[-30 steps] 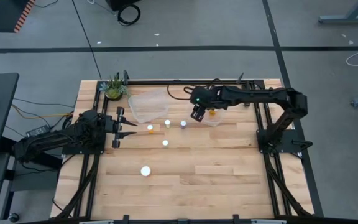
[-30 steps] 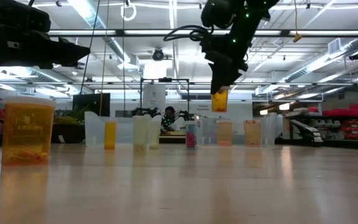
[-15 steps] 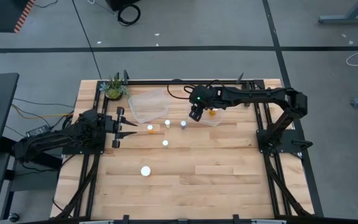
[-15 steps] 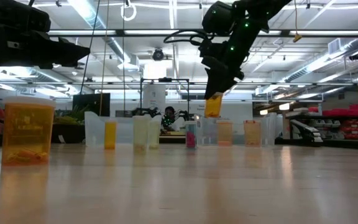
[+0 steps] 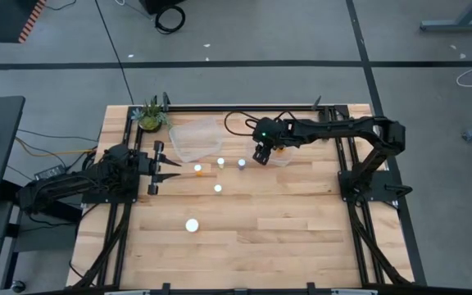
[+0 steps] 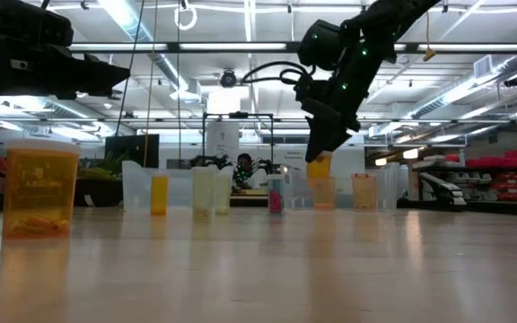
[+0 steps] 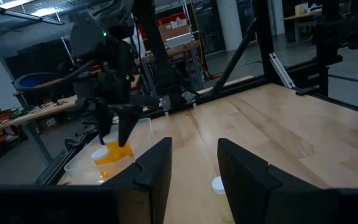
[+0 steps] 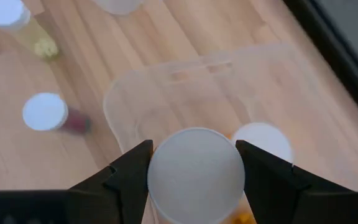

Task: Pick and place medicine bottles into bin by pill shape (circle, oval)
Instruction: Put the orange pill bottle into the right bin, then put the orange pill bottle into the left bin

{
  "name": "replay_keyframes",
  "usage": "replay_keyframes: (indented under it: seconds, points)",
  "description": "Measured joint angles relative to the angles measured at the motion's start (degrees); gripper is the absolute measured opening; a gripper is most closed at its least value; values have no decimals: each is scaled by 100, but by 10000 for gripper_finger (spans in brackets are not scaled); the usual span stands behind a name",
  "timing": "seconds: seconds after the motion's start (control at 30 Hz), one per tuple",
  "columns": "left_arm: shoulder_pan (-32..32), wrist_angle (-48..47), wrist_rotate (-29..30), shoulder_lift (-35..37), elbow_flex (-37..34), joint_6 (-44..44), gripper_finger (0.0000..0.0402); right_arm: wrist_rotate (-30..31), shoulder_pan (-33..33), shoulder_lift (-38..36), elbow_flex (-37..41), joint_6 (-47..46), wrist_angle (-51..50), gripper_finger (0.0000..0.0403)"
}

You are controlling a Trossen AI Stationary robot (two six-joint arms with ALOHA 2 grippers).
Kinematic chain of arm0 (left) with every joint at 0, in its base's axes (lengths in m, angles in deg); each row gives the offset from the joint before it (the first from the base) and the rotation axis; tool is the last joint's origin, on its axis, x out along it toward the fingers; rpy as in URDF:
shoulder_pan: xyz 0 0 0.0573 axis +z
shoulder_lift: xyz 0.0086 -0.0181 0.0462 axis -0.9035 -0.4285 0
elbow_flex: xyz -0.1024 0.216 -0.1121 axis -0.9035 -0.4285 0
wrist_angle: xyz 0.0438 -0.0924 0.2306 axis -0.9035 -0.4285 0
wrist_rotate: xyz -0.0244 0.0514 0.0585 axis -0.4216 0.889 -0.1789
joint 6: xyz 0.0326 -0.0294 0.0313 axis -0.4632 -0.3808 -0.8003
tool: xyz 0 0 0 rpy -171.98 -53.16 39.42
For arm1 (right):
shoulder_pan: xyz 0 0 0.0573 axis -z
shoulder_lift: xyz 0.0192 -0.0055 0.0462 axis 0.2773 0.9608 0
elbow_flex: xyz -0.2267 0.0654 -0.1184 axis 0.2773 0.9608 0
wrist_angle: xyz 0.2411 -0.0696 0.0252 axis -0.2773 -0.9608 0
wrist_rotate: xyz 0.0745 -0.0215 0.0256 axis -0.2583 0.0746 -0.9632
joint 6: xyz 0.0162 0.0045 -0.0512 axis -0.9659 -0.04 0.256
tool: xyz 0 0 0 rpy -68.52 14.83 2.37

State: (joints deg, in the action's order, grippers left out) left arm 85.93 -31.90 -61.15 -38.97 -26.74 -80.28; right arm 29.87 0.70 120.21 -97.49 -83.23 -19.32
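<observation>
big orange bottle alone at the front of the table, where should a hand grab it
Take the big orange bottle by its straight body just under the white cap, coming down from above with fingers on opposite sides. It stands upright and apart from the others, so every side looks open.

Held bottle (image 8: 196,173) body hidden beneath its cap, cut off by frame edge, pill shape unreadable

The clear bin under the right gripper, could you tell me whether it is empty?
Not empty: the clear bin already holds a white-capped bottle beside the one in the right gripper.
</observation>
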Motion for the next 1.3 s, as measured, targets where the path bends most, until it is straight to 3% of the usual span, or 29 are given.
replay_keyframes:
  seconds: [0.4,0.67,0.97,1.3]
  points:
    - [-1,0,-1,-2,0,0,148,-58,11,0,473,-308,-23,230]
    - [0,0,-1,0,1,-1,140,-58,78,0,465,-350,-41,253]
    - [-1,0,0,-1,0,-2,149,68,12,0,-385,-317,-748,256]
    - [-1,0,-1,0,0,-1,138,397,-564,0,-1159,-285,-864,256]
